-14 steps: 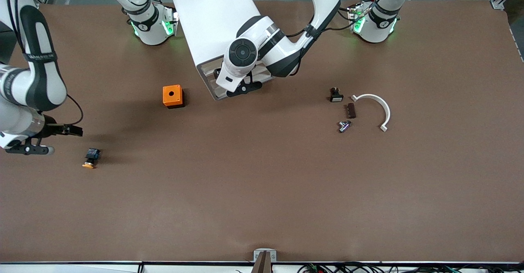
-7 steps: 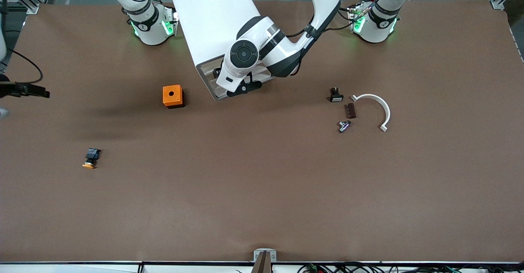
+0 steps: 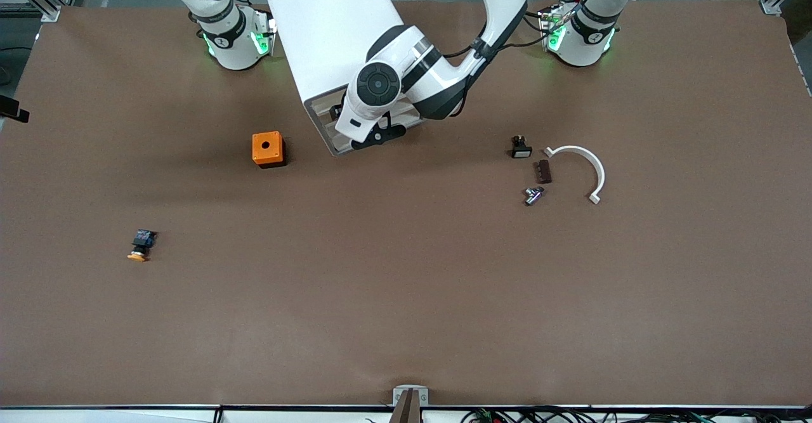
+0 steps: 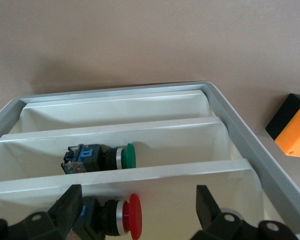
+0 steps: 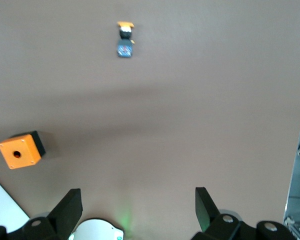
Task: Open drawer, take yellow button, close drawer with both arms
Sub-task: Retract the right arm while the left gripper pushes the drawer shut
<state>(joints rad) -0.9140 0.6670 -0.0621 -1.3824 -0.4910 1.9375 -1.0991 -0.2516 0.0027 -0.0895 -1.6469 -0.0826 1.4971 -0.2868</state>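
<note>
Brown table covering is seen beneath the tiny orange-capped, dark-bodied push button (image 3: 140, 246), lying loose toward the right arm's end. Light, rigid and roll-prone, it is judged best pinched across its body. Left gripper (image 4: 140, 207), jaws apart, hangs over the open white drawer (image 4: 230, 125); right gripper (image 5: 139, 205), jaws apart, is raised above the table.

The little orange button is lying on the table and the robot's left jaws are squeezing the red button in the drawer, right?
Not quite. The left gripper hangs open over the red button in the drawer, jaws apart and not touching it, as the left wrist view shows. The orange button does lie on the table.
</note>
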